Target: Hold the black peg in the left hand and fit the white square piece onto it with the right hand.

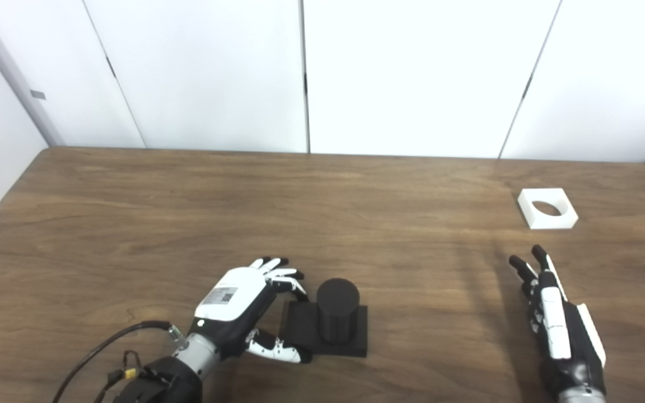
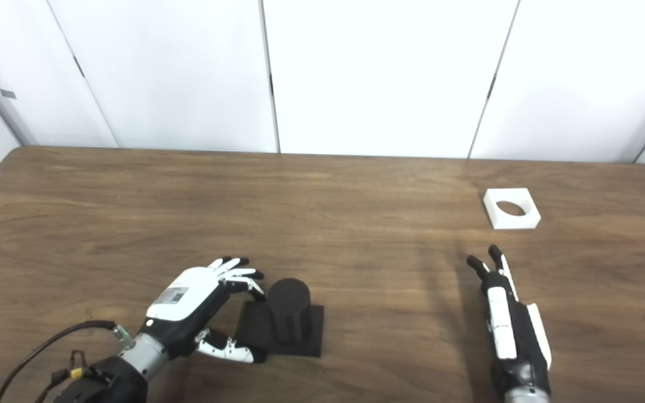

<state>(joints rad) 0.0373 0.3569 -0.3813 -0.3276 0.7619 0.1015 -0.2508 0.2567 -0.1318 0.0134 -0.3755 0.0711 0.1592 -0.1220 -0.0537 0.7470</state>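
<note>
Reach decides your next move: the white square piece point(image 1: 547, 208) lies flat on the worktop point(image 1: 188, 212), far and slightly right of your right hand point(image 1: 555, 313), which is released, fingers straight. Your left hand point(image 1: 247, 305) cups the black peg point(image 1: 336, 313) at its near-left base, grip unconfirmed.

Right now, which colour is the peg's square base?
Black, like the peg; the left eye view shows its base best.

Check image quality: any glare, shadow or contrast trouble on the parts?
Left eye view: wall panels blown out; white square piece sharp, its hole readable. Right eye view: black peg merges with its dark base, little contrast; soft shadow band beside right hand.
</note>
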